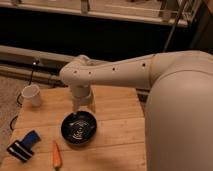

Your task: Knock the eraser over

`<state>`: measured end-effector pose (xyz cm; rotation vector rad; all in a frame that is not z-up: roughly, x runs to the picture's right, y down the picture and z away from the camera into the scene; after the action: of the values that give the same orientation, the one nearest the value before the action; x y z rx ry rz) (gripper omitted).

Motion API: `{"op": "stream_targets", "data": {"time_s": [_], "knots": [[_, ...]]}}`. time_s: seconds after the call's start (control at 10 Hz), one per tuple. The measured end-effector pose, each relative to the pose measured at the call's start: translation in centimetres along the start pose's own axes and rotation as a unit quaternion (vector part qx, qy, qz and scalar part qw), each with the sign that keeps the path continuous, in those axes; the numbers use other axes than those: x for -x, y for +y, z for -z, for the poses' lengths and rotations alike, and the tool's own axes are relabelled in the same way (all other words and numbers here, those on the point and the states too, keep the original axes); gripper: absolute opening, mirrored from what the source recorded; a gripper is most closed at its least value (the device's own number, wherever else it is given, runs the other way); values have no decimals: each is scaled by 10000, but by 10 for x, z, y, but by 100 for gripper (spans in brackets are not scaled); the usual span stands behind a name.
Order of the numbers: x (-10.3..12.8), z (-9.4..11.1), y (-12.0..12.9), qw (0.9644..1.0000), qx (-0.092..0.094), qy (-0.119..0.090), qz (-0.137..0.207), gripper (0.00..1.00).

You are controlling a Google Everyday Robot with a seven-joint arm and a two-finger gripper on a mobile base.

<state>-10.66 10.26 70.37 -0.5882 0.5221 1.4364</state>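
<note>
The eraser [18, 151], a small black bar with thin white stripes, lies on the wooden table [117, 125] near its front left corner. My gripper [80, 110] hangs from the white arm [115, 74] just above the far rim of the dark bowl [79, 128], well to the right of the eraser and apart from it.
A small blue block [31, 138] lies right next to the eraser on its far right side. An orange carrot [56, 154] lies in front of the bowl on the left. A white cup [31, 94] stands at the table's back left. My large white body [180, 120] fills the right side.
</note>
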Motion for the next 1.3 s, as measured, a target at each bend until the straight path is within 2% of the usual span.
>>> {"op": "stream_targets", "data": {"time_s": [0.7,0.9,1.0,1.1,1.3], "knots": [[0,1,0,10000,28,12,6,65],[-3,15,17,9987,276,-120,422,65],[-7,25,32,9958,442,-243,767,65],[-16,42,60,9870,682,-472,1378,65],[-36,64,89,9689,938,-793,2151,65]]}}
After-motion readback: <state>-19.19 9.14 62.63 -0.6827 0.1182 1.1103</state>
